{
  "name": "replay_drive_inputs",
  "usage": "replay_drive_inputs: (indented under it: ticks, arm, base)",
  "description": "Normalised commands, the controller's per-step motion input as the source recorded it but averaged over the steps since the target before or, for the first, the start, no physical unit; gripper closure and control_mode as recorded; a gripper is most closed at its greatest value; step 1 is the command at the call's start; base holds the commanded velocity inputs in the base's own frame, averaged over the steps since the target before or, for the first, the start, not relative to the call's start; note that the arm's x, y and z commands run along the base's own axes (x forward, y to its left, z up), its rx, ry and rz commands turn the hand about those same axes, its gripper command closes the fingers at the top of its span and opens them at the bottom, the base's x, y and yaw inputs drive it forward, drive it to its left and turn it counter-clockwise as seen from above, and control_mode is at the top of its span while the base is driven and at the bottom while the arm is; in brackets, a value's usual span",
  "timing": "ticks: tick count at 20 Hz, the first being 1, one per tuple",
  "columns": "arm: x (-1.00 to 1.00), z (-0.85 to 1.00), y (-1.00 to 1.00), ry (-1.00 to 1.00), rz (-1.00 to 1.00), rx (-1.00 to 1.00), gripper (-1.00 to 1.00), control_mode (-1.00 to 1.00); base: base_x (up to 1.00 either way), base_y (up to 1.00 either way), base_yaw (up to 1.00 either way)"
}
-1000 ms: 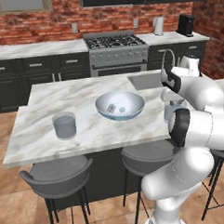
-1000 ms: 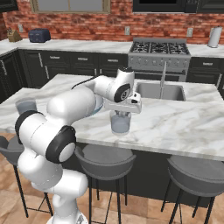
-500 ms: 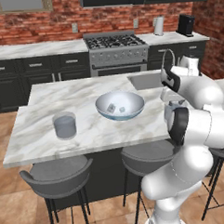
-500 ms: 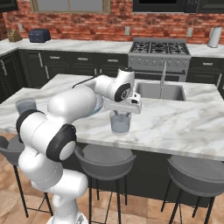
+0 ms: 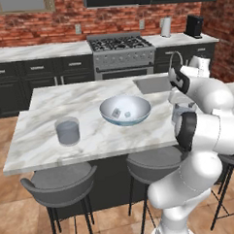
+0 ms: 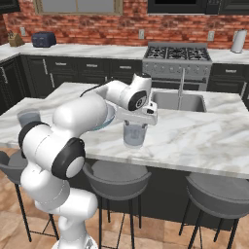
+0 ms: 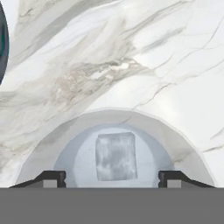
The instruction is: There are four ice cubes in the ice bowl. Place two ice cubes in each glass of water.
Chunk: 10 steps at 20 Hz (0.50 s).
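The tool (image 7: 112,177) is hovering wide open over a glass of water (image 7: 114,151) on the marble tabletop (image 7: 131,57) — gripping nothing — while one ice cube (image 7: 116,156) is sitting inside that glass.

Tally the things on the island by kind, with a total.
Glasses: 2, one at the island's left end, one under the gripper
Bowl: 1
Ice cubes seen: 3, two in the bowl, one in the glass under the gripper
Total: 6
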Motion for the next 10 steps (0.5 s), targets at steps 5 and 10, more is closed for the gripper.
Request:
replay_drive_inputs:
  ticks: [5,10]
  arm:
    - [-0.08,0.31,0.25,0.02,0.0,0.04,-1.0,-1.0]
    - [0.09,-0.11,0.09,0.02,0.0,0.0,-1.0,-1.0]
  base:
    - [0.0,0.0,0.0]
    - [0.0,0.0,0.0]
